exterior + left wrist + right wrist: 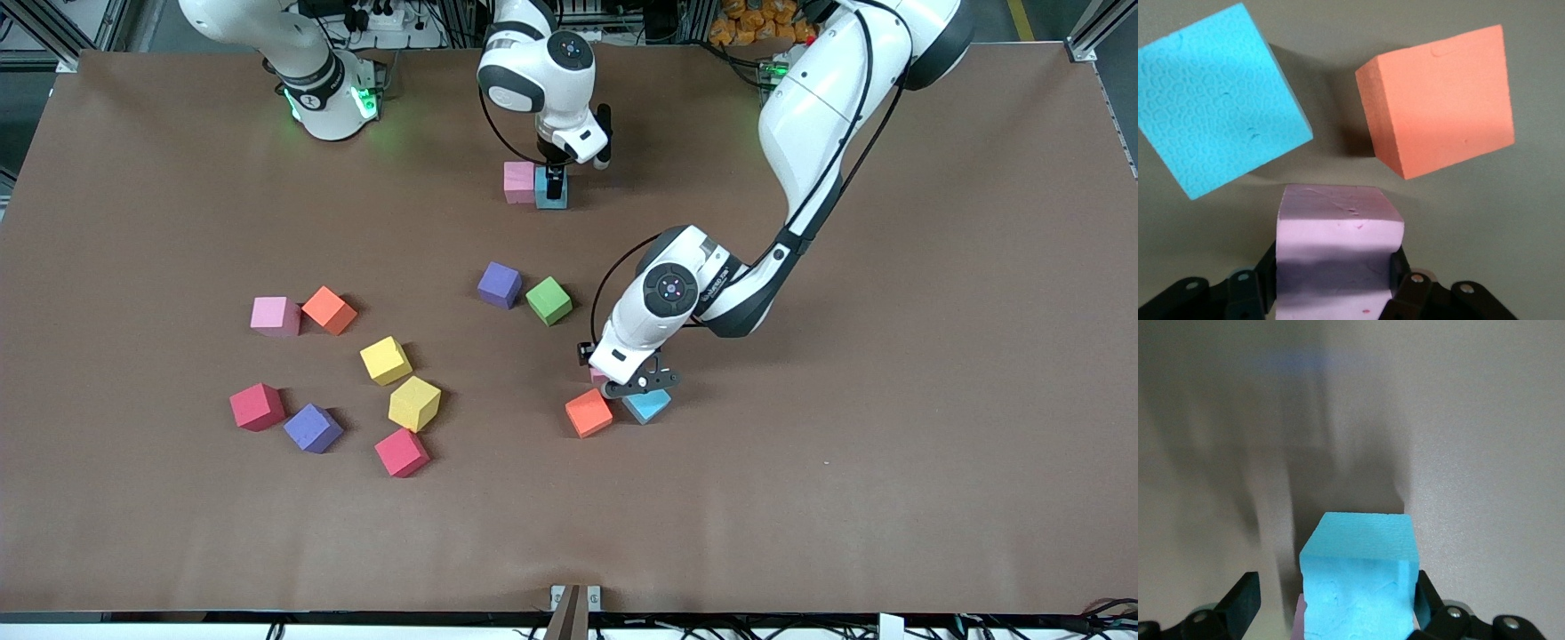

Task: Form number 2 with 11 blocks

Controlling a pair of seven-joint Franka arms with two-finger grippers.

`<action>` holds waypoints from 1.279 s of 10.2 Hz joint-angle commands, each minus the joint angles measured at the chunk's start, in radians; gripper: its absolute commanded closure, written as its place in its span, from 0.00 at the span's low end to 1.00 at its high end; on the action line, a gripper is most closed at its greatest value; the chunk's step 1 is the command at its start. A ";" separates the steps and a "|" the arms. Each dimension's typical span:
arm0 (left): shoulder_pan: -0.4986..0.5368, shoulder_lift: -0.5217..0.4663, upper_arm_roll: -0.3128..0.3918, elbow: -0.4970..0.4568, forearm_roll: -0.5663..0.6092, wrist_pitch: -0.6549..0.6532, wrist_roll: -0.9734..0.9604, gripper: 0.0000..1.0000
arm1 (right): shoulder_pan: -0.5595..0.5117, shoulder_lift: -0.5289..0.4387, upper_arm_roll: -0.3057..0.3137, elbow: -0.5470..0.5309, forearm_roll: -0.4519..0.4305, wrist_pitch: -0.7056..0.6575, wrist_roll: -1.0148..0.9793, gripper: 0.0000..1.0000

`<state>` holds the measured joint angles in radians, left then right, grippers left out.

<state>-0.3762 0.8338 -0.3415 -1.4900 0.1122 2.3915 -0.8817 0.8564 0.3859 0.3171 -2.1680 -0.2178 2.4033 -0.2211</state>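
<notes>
front view: brown table [889,444] w/ metal frame posts and cables along the edge where the arm bases stand. right gripper [555,188] is down at the table near that edge, its finger standing in front of a light blue cube [540,190] that touches a pink cube [518,181] on the right arm's side; part of the blue one is hidden by the finger. left gripper [642,384] is low over a cluster nearer the camera: orange cube [589,413], second light blue cube [647,405], and a sliver of pink [597,375] mostly covered by the wrist. loose cubes toward the right arm's end: purple [499,284] beside green [548,300], pink [275,316] touching orange [329,310], two yellow [385,360] [414,404], purple [312,428], two red [257,406] [402,452]. no digit shape yet, only the pink-blue pair

left wrist view: the fingers [1251,293] are closing on both sides of the pink cube [1338,260], it's not gripped yet; its lower part is cut off by the frame. blue cube [1218,100] and orange cube [1441,100] sit tilted just apart from it

right wrist view: the left finger stands apart from the blue cube [1358,587], a gap on that side only, so open w/ nothing held. a strip of pink [1298,620] peeks beside the cube, mostly hidden. table here is blurred w/ streaky shadows
</notes>
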 commanded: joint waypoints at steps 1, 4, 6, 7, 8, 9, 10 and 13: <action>-0.010 0.005 0.010 0.002 -0.012 0.011 0.012 0.95 | -0.033 -0.044 0.025 -0.021 -0.012 -0.006 0.022 0.00; 0.002 -0.033 0.001 -0.001 -0.009 -0.055 0.012 0.95 | -0.045 -0.051 0.023 -0.015 -0.012 -0.007 0.022 0.00; 0.003 -0.077 -0.004 -0.007 -0.009 -0.177 0.038 0.95 | -0.062 -0.084 0.023 -0.013 -0.009 -0.030 0.025 0.00; 0.008 -0.096 -0.016 -0.013 -0.009 -0.224 0.044 0.95 | -0.068 -0.100 0.023 -0.001 -0.005 -0.065 0.025 0.00; 0.017 -0.128 -0.020 -0.047 -0.011 -0.245 0.065 0.95 | -0.086 -0.117 0.023 0.011 -0.003 -0.110 0.026 0.00; 0.029 -0.169 -0.022 -0.091 -0.015 -0.245 0.084 0.95 | -0.114 -0.133 0.023 0.026 0.006 -0.151 0.028 0.00; 0.054 -0.217 -0.028 -0.137 -0.023 -0.245 0.116 0.95 | -0.144 -0.137 0.016 0.045 0.041 -0.191 0.028 0.00; 0.095 -0.266 -0.056 -0.180 -0.025 -0.249 0.136 0.97 | -0.250 -0.148 -0.087 0.056 0.046 -0.210 0.025 0.00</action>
<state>-0.3085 0.6227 -0.3797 -1.6072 0.1122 2.1472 -0.7687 0.6603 0.2567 0.2641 -2.1101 -0.1927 2.2096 -0.1970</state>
